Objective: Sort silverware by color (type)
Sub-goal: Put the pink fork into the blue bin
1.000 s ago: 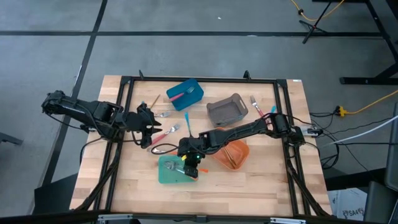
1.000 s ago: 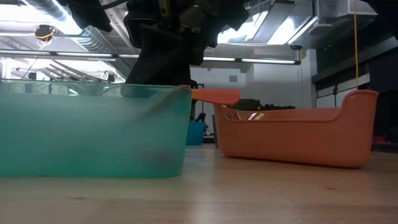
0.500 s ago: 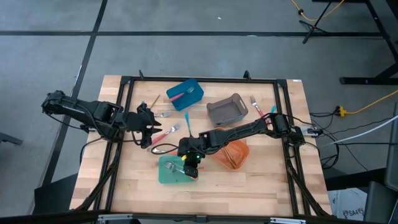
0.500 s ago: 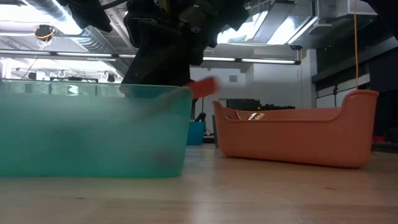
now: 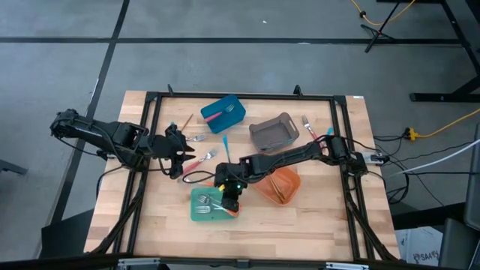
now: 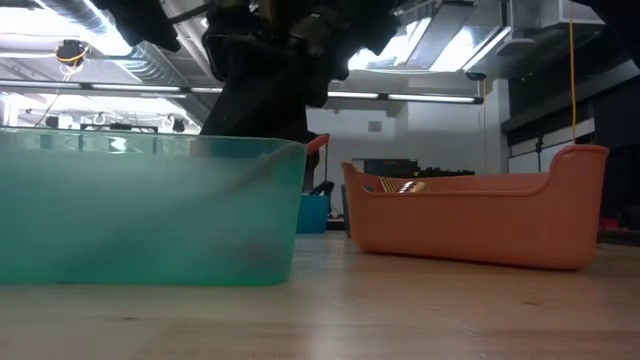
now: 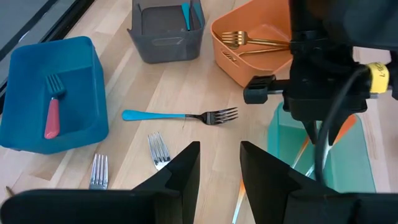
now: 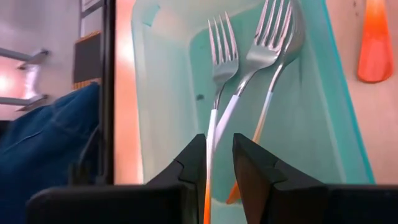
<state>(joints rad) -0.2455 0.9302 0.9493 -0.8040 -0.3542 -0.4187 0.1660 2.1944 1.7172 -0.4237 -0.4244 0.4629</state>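
I start with the wooden counter (image 5: 315, 217), where four bins are spread through the middle so that each colour gets its own home. They are a blue bin (image 5: 217, 109) and a grey bin (image 5: 262, 139) on the far side, with an orange bin (image 5: 289, 180) and a teal bin (image 5: 196, 211) nearer to me. My right arm reaches across from its side, and its right end effector (image 5: 229, 196) hangs directly over the teal bin, which I judge is the drop point for orange-handled pieces. It is released: the fingers (image 8: 186, 168) are slightly parted, and a slim fork handle runs through the gap without being pinched from both sides. My left end effector (image 5: 180, 154) waits well above the counter on its own side, also released and empty. It is aimed at the loose pieces there, probably so it can take the next one. The sorted silverware already shows the scheme, with gold forks (image 7: 255, 42) in the orange bin, a pink-handled fork (image 7: 52, 112) in the blue bin and a blue piece (image 7: 185, 15) in the grey bin. Inside the teal bin lie two forks (image 8: 249, 56) and a spoon with bright silver heads and pale necks that fade to orange handles. They sit side by side, with their heads toward one end wall. Still unsorted are a blue-handled fork (image 7: 180, 116) lying flat between the bins, two loose forks (image 7: 158, 149) close to my left end effector, and a few more pieces (image 5: 311, 127) beyond the grey bin.
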